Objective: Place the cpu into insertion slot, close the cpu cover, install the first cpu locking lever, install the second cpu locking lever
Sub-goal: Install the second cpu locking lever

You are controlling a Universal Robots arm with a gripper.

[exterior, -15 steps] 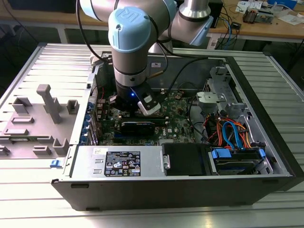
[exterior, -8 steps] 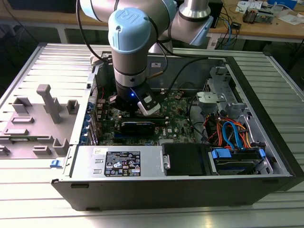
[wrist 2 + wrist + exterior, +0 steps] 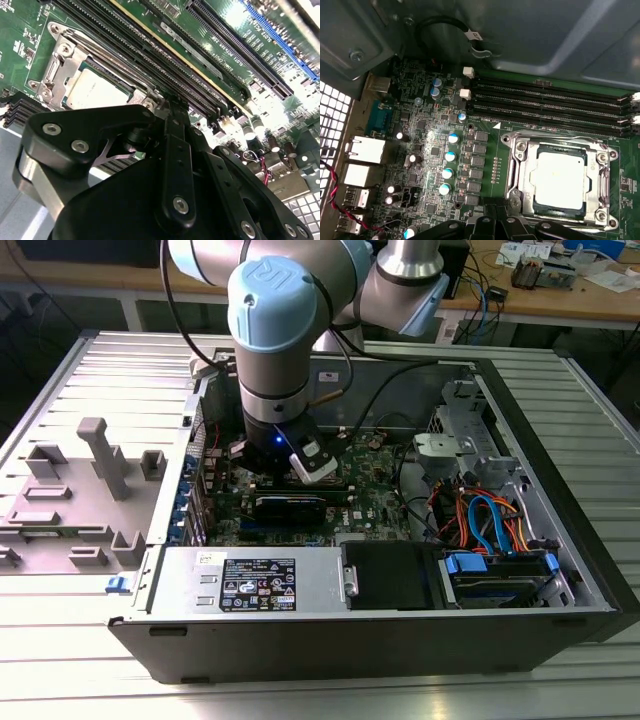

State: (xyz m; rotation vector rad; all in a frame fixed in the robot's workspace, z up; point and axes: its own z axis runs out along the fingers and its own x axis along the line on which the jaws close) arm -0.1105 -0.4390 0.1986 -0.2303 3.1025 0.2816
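Note:
The cpu (image 3: 557, 180), a silvery square chip, lies flat in the insertion slot (image 3: 512, 197) on the green motherboard. The cpu cover (image 3: 520, 172), a silvery frame, lies down around it with the chip showing through its window. A thin wire lever (image 3: 555, 141) runs along the socket's edge on the side of the memory slots. My black gripper (image 3: 496, 207) is shut with nothing in it, hovering beside the socket's edge. In the second wrist view the gripper (image 3: 169, 107) points at the board right next to the cpu (image 3: 97, 92) and its cover (image 3: 55, 75).
Long black memory slots (image 3: 550, 107) run beside the socket, and several capacitors (image 3: 450, 157) stand on its other side. In the exterior view the arm (image 3: 275, 330) reaches into the open case (image 3: 520, 440); power supply (image 3: 255, 585), drive and cables (image 3: 490, 530) lie nearby. A grey fixture (image 3: 100, 455) stands outside.

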